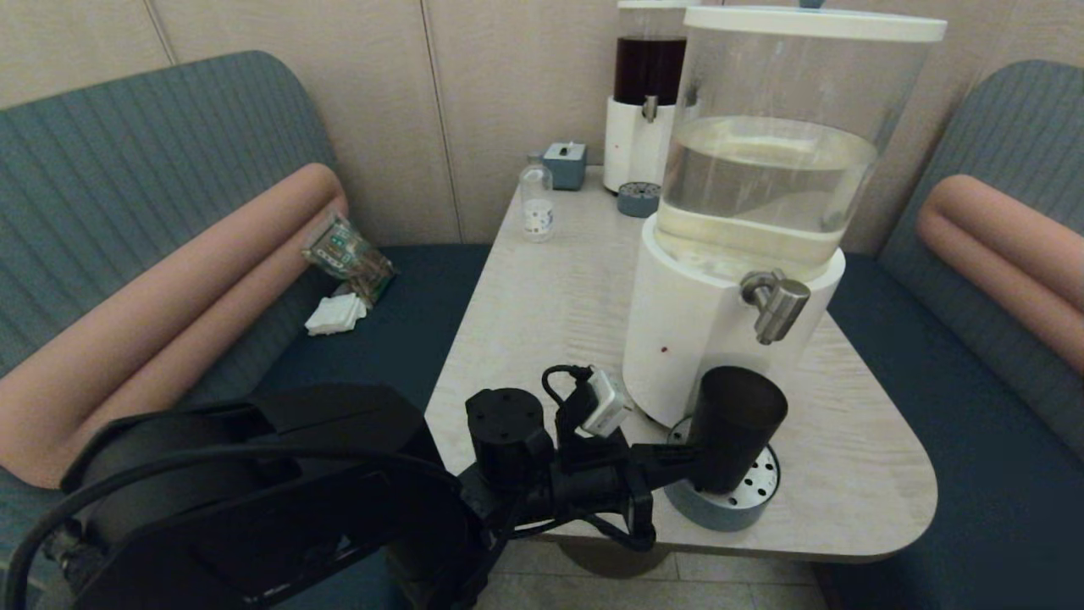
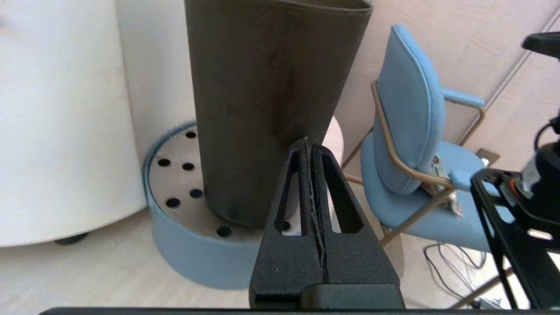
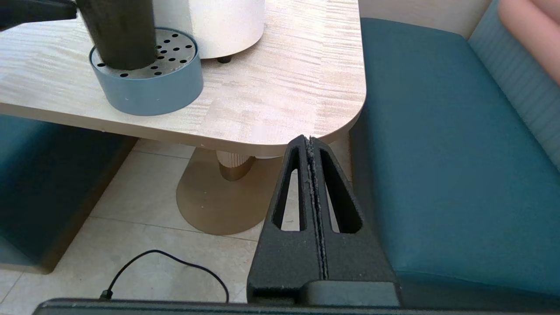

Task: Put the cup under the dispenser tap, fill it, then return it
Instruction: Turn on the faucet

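Observation:
The black cup (image 1: 732, 428) stands upright on the round blue-grey drip tray (image 1: 728, 508), below the steel dispenser tap (image 1: 775, 305) of the large white-based dispenser (image 1: 703, 330). My left gripper (image 1: 688, 455) reaches in from the left at the cup's side. In the left wrist view the left gripper (image 2: 308, 144) is shut with nothing between its fingers, its tip against or just short of the cup (image 2: 271, 100). My right gripper (image 3: 309, 139) is shut and empty, low beside the table's front right corner, outside the head view. The right wrist view shows the cup (image 3: 118, 30) on the tray (image 3: 148, 87).
A small clear bottle (image 1: 536, 203), a blue-grey box (image 1: 565, 163), a dark-liquid dispenser (image 1: 648, 85) and its small tray (image 1: 638, 199) stand at the table's far end. Teal benches flank the table (image 1: 542, 322). A blue chair (image 2: 407, 144) stands beyond the table.

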Tool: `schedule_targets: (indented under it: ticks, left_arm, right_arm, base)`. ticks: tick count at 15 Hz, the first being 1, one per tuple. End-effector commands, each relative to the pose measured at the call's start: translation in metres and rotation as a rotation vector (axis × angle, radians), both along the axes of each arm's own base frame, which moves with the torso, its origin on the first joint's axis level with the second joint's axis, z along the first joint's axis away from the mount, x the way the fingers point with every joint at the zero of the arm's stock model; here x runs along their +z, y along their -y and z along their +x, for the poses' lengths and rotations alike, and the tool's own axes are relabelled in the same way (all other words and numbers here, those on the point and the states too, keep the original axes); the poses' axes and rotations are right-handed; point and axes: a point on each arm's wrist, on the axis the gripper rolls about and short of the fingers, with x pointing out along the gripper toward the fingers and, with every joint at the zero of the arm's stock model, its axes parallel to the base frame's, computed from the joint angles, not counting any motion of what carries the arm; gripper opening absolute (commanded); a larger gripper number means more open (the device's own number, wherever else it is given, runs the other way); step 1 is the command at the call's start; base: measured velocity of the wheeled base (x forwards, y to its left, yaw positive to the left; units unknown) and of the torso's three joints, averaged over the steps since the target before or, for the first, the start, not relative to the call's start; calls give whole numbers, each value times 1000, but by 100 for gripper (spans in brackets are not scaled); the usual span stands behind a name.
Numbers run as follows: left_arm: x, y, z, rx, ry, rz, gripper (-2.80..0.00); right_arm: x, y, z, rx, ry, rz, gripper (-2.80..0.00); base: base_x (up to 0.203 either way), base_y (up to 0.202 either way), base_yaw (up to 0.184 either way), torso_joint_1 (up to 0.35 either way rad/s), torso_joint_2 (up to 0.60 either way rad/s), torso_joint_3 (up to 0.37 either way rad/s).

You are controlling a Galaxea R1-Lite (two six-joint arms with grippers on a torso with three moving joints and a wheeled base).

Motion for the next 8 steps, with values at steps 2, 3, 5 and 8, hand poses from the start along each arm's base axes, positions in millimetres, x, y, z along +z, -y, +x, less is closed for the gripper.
schedule_targets:
  ticks: [2, 3, 5, 8]
  left_arm:
    - [-3, 5, 5, -5, 9, -11, -280]
    - [-2, 7, 7, -6, 17, -19, -280]
    - [-2, 10, 11, -4, 24, -28, -280]
    - [4, 6, 5, -9, 27, -27, -280]
  right_arm:
    - [-1, 0, 0, 1, -3, 0, -280]
    - [-1, 0, 0, 1, -3, 0, -280]
    - [-1, 0, 0, 1, -3, 0, -280]
    - [-1, 0, 0, 1, -3, 0, -280]
  base:
    - [0, 0, 0, 0, 0, 0]
    - [0, 0, 0, 0, 0, 0]
    - [0, 0, 0, 0, 0, 0]
    - [0, 0, 0, 0, 0, 0]
